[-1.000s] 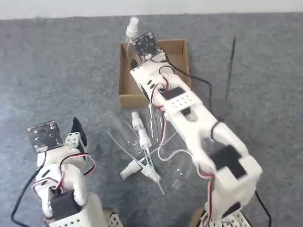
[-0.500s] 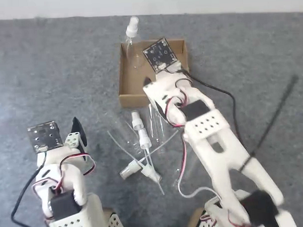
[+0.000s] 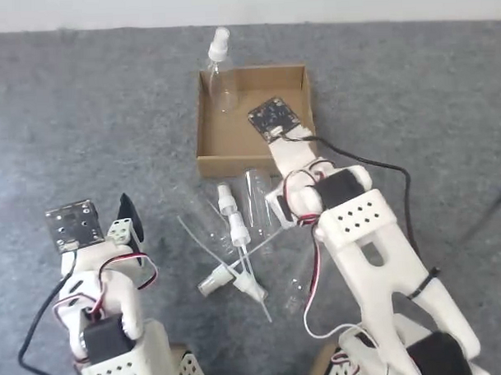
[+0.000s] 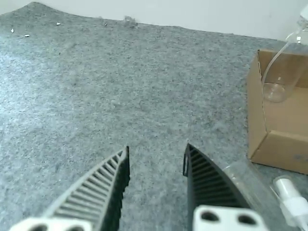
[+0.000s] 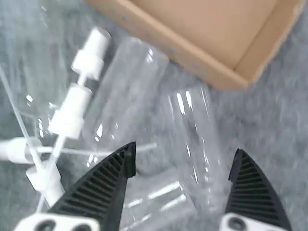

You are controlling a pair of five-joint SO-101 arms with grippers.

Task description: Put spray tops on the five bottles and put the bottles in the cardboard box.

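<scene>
Right tool (image 5: 184, 149), jaws apart, hangs over loose bottles (image 5: 126, 82) at six o'clock of the cardboard box (image 3: 225, 165); likely light, slick, roll-prone, so grip mid-body.

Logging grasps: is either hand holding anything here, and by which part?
Nothing is held. The left hand is open over carpet; the right hand is open above the loose bottles.

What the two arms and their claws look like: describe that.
The left arm and right arm are white plastic with black motor blocks and loose red, white and black wires. The left claw and right claw are black, ridged and pointed, on white bases.
</scene>
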